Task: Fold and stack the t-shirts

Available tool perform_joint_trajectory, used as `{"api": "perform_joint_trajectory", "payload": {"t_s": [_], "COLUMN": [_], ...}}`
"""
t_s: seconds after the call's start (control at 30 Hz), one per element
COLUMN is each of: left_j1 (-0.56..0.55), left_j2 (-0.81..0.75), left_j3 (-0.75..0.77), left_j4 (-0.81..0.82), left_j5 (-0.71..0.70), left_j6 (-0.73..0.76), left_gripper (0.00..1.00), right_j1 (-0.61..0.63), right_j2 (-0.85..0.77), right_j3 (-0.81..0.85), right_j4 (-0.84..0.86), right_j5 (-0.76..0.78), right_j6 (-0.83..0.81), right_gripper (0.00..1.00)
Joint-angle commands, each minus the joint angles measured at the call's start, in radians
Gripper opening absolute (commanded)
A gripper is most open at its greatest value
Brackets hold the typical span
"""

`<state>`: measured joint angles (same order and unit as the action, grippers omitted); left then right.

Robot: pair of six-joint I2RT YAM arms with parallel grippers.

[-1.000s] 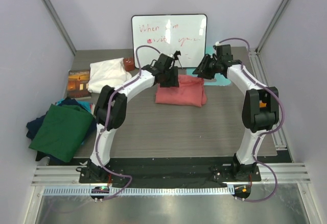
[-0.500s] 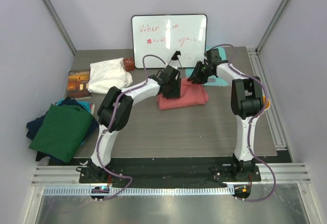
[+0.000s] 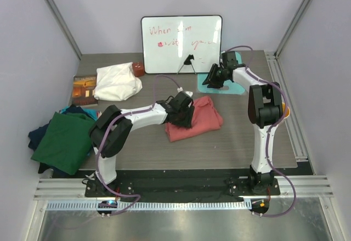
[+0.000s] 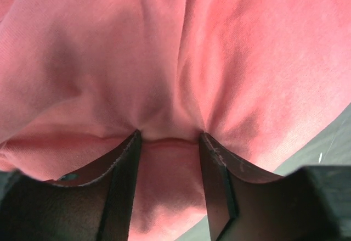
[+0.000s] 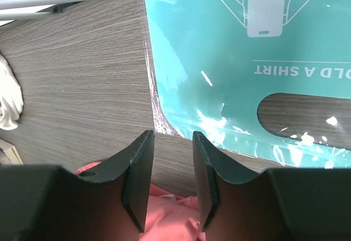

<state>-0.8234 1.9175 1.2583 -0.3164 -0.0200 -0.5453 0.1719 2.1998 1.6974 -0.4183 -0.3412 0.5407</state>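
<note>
My left arm lay stretched low across the centre, its left gripper (image 4: 169, 136) pressing on the pink shirt (image 3: 200, 121) with parted fingers at mid-frame. My right arm reached to the upper right, its right gripper (image 5: 173, 134) parted and empty over the mat (image 5: 219, 60). A second earlier the shirt sat higher, with both grippers at it.

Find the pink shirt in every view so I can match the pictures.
Top external: pink shirt mid-table, left gripper pressing on it, part open.
Left wrist: fills the picture, the parted fingertips pressed on the cloth.
Right wrist: sliver at the bottom edge, by the right gripper.
Landmark: teal mat, in the top and right wrist views.
</note>
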Motion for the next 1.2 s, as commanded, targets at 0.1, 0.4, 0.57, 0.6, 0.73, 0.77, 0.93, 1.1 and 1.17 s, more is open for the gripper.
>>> {"api": "perform_joint_trajectory", "payload": {"t_s": [0.1,0.4,0.57,0.6,0.73,0.77,0.93,1.1,1.17], "left_j1": [-0.016,0.004,0.023,0.032,0.067,0.076,0.133,0.194,0.211], "left_j2": [-0.063,-0.014,-0.014,-0.018,-0.046,-0.055,-0.043,-0.011,-0.017], "left_j3": [-0.015,0.194,0.201,0.191,0.133,0.106,0.061,0.070,0.075], "left_j4": [-0.179,-0.233,-0.248,-0.248,-0.222,-0.213,-0.177,-0.188,-0.193], "left_j5": [-0.046,-0.041,-0.041,-0.047,-0.055,-0.054,-0.066,-0.070,-0.069], "left_j6": [-0.025,-0.028,-0.021,-0.016,-0.018,-0.019,-0.001,0.036,0.045], "left_gripper": [0.54,0.55,0.55,0.55,0.54,0.54,0.54,0.53,0.53], "right_j1": [0.000,0.089,0.135,0.150,0.195,0.201,0.222,0.222,0.222], "right_j2": [-0.284,-0.485,-0.520,-0.522,-0.520,-0.511,-0.437,-0.304,-0.270], "right_j3": [-0.071,-0.270,-0.398,-0.428,-0.479,-0.487,-0.509,-0.426,-0.389], "right_j4": [0.030,-0.112,-0.112,-0.106,-0.090,-0.077,-0.005,0.029,0.024], "right_j5": [-0.045,-0.058,-0.068,-0.071,-0.061,-0.055,-0.047,-0.041,-0.041], "right_j6": [0.021,-0.051,-0.065,-0.065,-0.068,-0.067,-0.058,-0.061,-0.067], "right_gripper": [0.41,0.40,0.40,0.40,0.39,0.39,0.38,0.36,0.36]}}
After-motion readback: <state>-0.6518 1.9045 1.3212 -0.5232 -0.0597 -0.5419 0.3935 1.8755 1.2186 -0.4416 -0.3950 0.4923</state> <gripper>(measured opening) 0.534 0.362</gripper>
